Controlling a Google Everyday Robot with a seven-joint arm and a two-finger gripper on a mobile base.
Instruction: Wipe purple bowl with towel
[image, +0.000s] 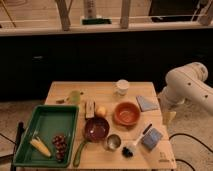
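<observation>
Gripper (169, 116) at the right edge of the bench (107, 90), just beside the towel (147, 103); parted or together, cannot tell. Purple bowl (96, 129) near the front edge, middle.

Arm colour: the arm (189, 84) is off-white, with a smooth and slightly glossy shell.
Arm shape: thick, rounded segments with a bulging round joint between them.
Gripper: the gripper (169, 117) is pale yellowish and narrower than the arm; it is at the right edge of the table (102, 89).
</observation>
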